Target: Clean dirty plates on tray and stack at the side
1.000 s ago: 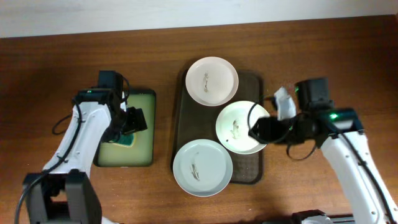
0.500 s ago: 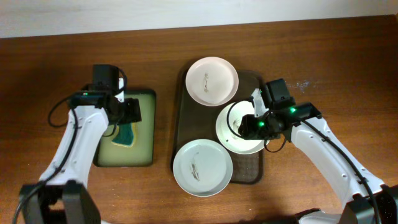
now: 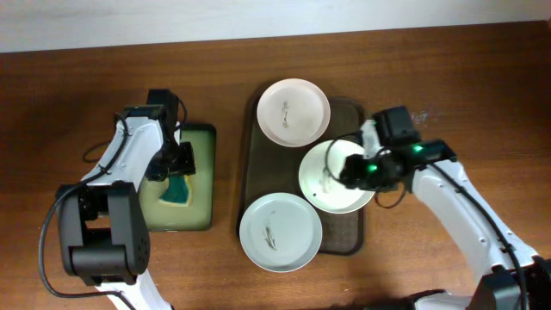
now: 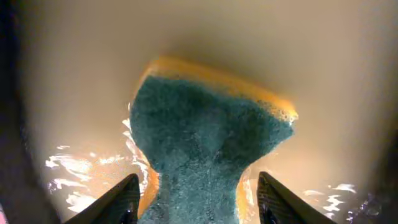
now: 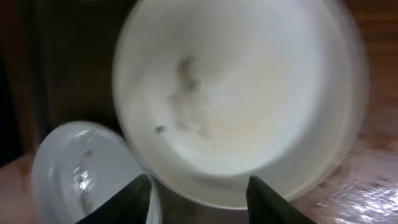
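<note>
Three white plates with brownish smears lie on the dark brown tray (image 3: 250,164): one at the back (image 3: 293,112), one at the middle right (image 3: 331,195), one at the front (image 3: 280,231). My right gripper (image 3: 347,169) is open and hovers over the middle plate (image 5: 249,93), its fingers (image 5: 196,196) near that plate's rim, with the front plate (image 5: 81,168) at the left. My left gripper (image 3: 182,164) is over the small tray, and its fingers (image 4: 196,199) are open on either side of the teal and yellow sponge (image 4: 205,143), which also shows in the overhead view (image 3: 175,191).
The small black-rimmed tray (image 3: 212,176) with yellowish liquid stands left of the brown tray. Bare wooden table (image 3: 448,86) lies right of the brown tray and along the front. The table's back edge meets a white wall.
My right arm has swung in and its gripper has shifted a little over the middle plate. My left wrist has moved slightly above the small tray. The plates have not moved.
</note>
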Tool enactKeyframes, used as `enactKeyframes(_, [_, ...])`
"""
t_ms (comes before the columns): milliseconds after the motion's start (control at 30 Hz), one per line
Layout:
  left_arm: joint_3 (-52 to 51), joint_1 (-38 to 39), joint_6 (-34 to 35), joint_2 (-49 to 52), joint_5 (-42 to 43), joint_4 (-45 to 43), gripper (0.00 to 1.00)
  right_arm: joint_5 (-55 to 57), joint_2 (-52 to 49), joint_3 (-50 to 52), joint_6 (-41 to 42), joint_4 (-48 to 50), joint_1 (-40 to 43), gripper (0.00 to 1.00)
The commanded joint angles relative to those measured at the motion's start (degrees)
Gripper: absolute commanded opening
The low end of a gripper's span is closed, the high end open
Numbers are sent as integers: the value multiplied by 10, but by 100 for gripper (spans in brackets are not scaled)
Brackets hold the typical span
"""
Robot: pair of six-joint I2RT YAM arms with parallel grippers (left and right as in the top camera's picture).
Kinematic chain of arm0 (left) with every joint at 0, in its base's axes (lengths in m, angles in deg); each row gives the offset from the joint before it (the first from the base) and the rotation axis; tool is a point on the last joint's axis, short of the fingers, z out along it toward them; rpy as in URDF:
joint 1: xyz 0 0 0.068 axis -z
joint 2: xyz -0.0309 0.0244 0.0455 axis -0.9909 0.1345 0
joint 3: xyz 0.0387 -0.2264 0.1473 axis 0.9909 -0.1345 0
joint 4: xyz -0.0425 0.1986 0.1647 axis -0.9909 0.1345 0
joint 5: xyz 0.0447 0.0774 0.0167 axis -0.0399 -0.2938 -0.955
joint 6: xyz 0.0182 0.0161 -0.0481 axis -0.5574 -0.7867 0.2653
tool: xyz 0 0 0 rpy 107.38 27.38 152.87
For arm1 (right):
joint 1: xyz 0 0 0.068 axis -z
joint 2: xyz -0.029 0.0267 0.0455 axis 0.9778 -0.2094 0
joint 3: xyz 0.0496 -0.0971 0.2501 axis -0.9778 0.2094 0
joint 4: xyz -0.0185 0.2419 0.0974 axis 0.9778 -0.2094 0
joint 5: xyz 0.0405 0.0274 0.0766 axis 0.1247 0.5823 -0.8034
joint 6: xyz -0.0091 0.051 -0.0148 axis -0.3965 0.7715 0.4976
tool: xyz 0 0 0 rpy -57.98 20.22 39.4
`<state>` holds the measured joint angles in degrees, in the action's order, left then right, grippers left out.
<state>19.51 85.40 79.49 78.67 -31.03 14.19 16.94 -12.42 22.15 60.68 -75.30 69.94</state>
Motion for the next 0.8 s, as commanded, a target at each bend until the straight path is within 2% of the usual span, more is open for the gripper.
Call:
enactKeyframes(0, [-27, 0, -1, 3, -3, -29, 44, 3, 3, -12, 1, -26, 66, 51])
enactKeyframes(33, [-49, 1, -1, 3, 2, -49, 38, 1, 3, -12, 1, -35, 83, 51])
enactKeyframes(67, [-92, 1, -1, 3, 35, -93, 26, 2, 3, -11, 1, -42, 93, 52])
enactKeyframes(100, [-107, 1, -1, 3, 39, -109, 0, 2, 3, -11, 1, -42, 92, 55])
enactKeyframes(167, [-97, 1, -1, 3, 39, -102, 0, 5, 3, -11, 1, -41, 91, 57])
enactKeyframes(200, [-68, 1, -1, 2, 39, -71, 0, 6, 2, -11, 1, -38, 92, 60])
enactKeyframes(267, [54, 6, -5, 2, 45, 30, 0, 6, -3, -11, 3, -16, 104, 60])
enactKeyframes(333, [152, 32, -10, 2, 84, 82, 0, 6, -12, -11, 3, 2, 123, 60])
enactKeyframes(400, [252, 101, -10, 2, 135, 85, 0, 10, -41, -11, -12, 5, 129, 59])
enactKeyframes(433, [255, 129, -9, 2, 160, 56, 0, 23, -59, -11, -12, 4, 129, 59])
enactKeyframes(533, [255, 235, 24, 37, 200, -33, 0, 31, -138, -11, -24, 23, 128, 40])
enactKeyframes(567, [255, 267, 25, 59, 223, -58, 0, 31, -154, -11, -25, 35, 128, 31])
enactKeyframes(633, [255, 323, 67, 112, 238, -92, 0, 32, -167, -11, -25, 43, 128, 15])
enactKeyframes(667, [255, 342, 82, 136, 273, -114, 0, 32, -167, -11, -25, 45, 128, 8])
enactKeyframes(767, [255, 389, 139, 212, 374, -183, 0, 32, -167, -11, -25, 44, 128, 8])
